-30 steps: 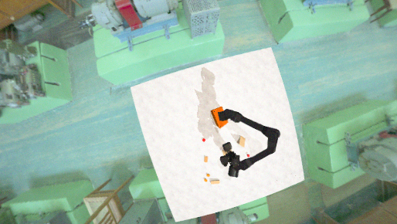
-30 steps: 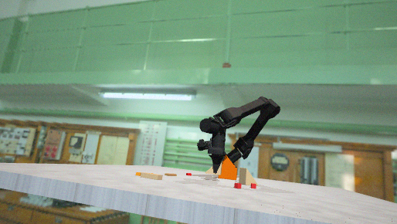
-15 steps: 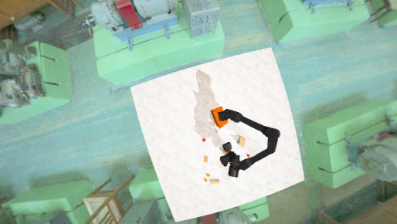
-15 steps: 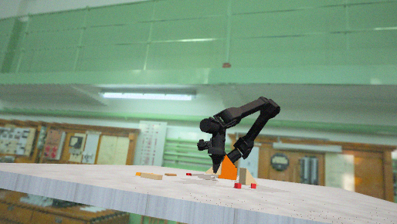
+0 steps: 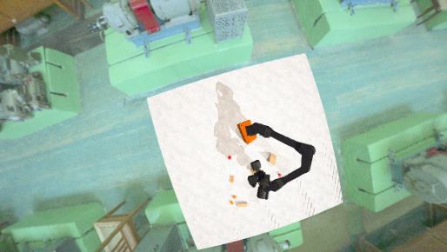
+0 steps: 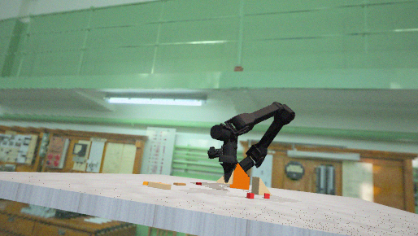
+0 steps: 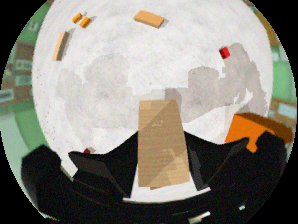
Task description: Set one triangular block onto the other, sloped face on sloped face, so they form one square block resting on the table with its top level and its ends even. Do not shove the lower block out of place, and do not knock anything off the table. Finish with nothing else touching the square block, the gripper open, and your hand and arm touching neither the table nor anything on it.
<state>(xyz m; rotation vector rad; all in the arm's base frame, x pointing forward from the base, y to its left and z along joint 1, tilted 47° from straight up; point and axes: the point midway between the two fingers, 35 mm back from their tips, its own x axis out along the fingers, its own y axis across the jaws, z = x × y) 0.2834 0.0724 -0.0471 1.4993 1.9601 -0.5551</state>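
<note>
Held triangular block (image 7: pixel 160 143): tan wood, clamped between the jaws of the pincer (image 7: pixel 161 165). The wrist view shows it running lengthwise out from between the fingers, one sloped facet lit and one shaded. In the exterior view it sits at the fingertips, low over the desk (image 6: pixel 122 203); whether it clears the surface or rests on it cannot be told.

Second triangular block (image 6: pixel 259 186): standing on the desk just beside the orange arm base (image 6: pixel 241 177), its sloped face turned upward. Judged to be the lower piece, placed to receive the held one slope to slope. It lies near the pincer but apart from it.

Pincer: closed about halfway, stopped by the width of the block, with both fingers bearing on its long sides. A grip along the sides leaves the sloped face free for mating. It appears to touch nothing else.

Surroundings: small red cubes (image 6: pixel 250 195) lie close before the lower block, and loose tan and orange pieces (image 6: pixel 159 185) lie well apart toward the desk edge. The cubes are judged a risk of disturbance during approach.
</note>
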